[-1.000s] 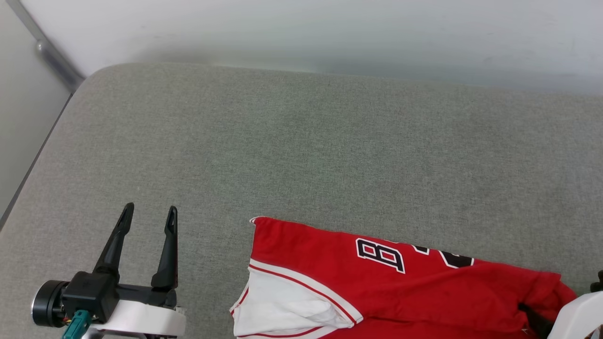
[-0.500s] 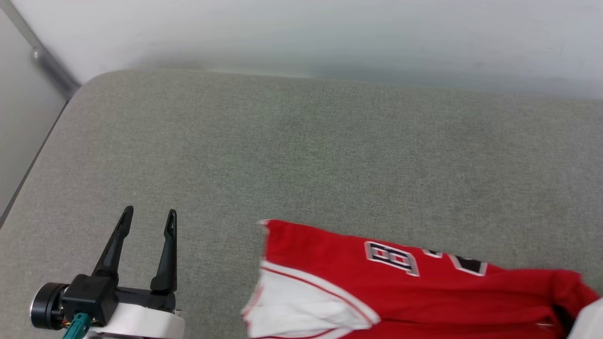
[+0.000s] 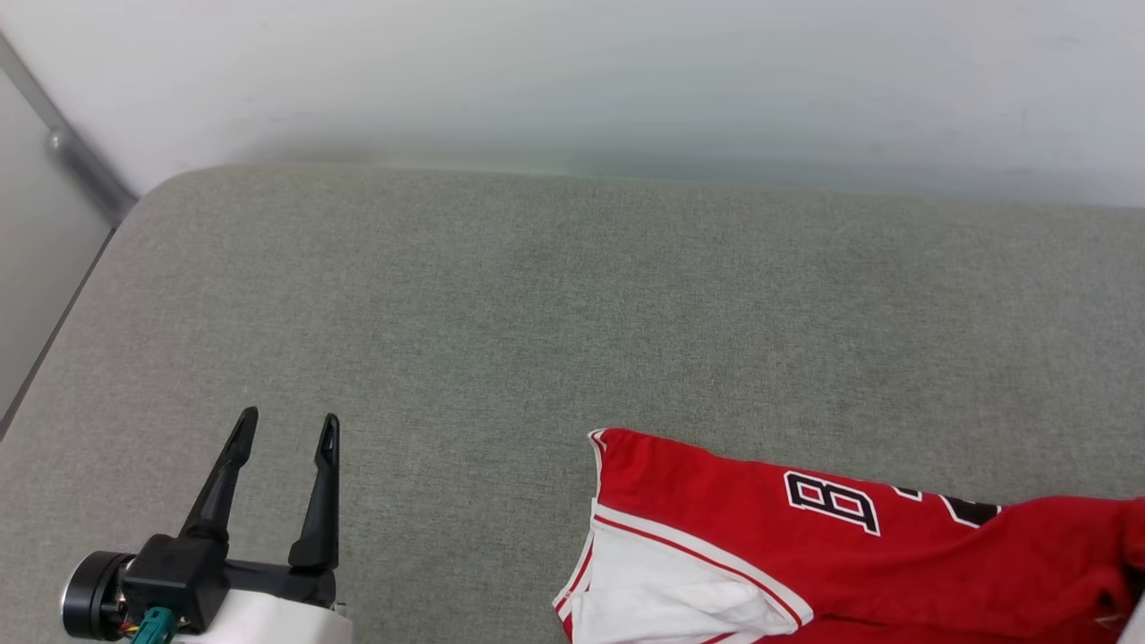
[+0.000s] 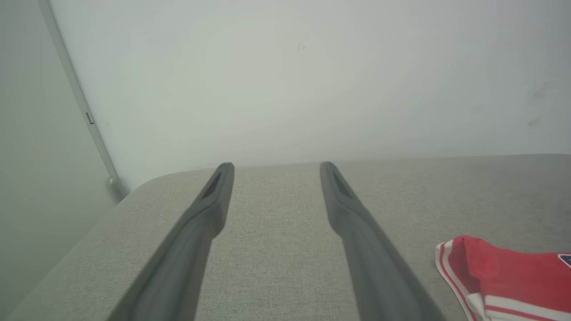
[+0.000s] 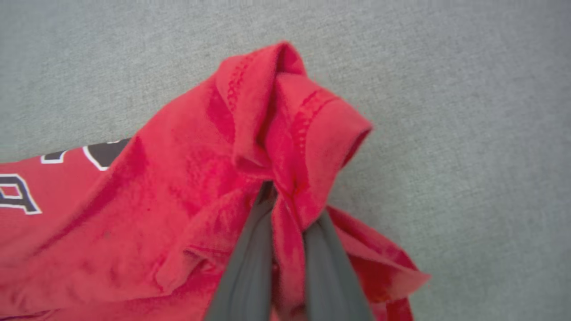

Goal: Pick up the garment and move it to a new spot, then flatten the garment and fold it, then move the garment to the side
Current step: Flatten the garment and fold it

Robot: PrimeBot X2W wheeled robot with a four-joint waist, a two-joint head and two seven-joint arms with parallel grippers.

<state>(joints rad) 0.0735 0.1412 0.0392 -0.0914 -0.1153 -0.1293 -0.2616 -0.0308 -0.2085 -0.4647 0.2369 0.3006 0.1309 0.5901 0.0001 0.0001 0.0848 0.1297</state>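
The garment (image 3: 805, 546), a red jersey with a white sleeve (image 3: 662, 595) and black white-outlined lettering (image 3: 832, 503), lies at the lower right of the head view, running off the right edge. In the right wrist view my right gripper (image 5: 287, 209) is shut on a bunched red fold of the garment (image 5: 178, 178), lifted a little off the grey surface. My left gripper (image 3: 289, 417) stands open and empty at the lower left, well to the left of the garment's striped hem. The left wrist view has the left gripper (image 4: 275, 166) and that hem of the garment (image 4: 504, 272) at its lower right.
A grey fabric-covered surface (image 3: 537, 313) spreads under everything, with a rounded far-left corner. A white wall (image 3: 626, 80) rises behind it, and a metal strip (image 3: 80, 161) runs down the wall at the left, past the surface's left edge.
The right gripper has closed on the garment's bunched end, and the garment has slid to the right across the surface. The head view has shifted a little. The left gripper has stayed open.
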